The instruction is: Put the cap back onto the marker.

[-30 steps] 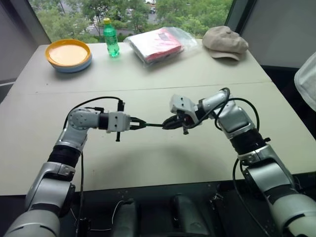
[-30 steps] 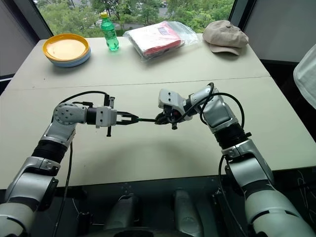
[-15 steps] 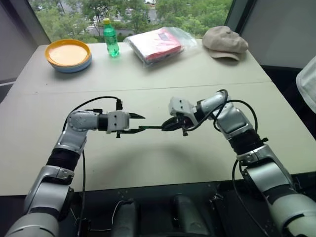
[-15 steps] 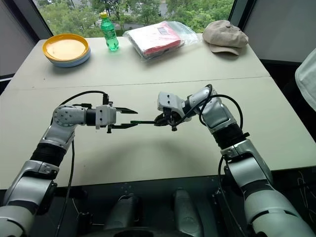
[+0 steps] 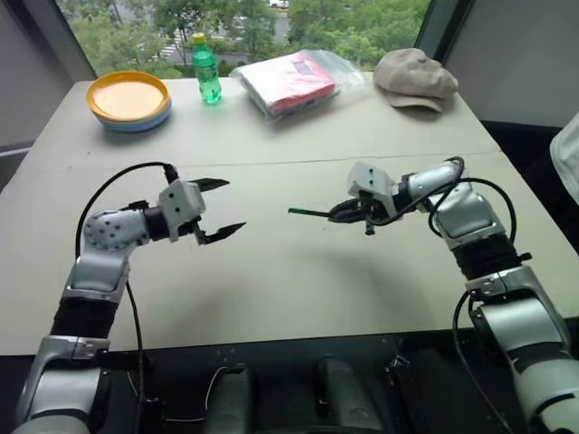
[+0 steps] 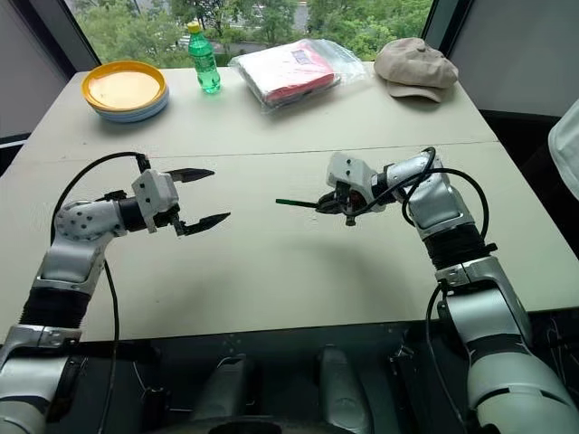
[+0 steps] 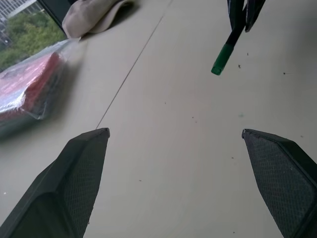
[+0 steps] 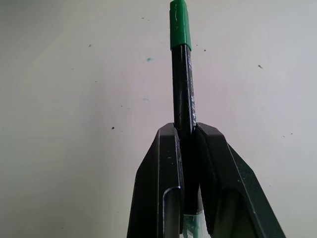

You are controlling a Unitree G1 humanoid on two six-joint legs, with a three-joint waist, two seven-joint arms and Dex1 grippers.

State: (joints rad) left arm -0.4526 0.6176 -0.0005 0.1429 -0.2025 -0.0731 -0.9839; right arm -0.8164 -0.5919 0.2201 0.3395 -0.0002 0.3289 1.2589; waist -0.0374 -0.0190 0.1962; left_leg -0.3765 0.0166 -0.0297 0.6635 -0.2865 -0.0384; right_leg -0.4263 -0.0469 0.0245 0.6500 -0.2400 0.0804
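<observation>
Now 1 marker point(image 8: 182, 94) w/ 1 cap point(image 8: 180, 25), 2 tools.

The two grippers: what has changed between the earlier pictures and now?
The left gripper opened its jaws, let go of the small green plastic cap and drew away to the robot's left. The right gripper carried the thin black marker, cap fitted on its end, to the robot's right. The right jaws stayed shut on the marker; the things on the beige table kept their places.
</observation>
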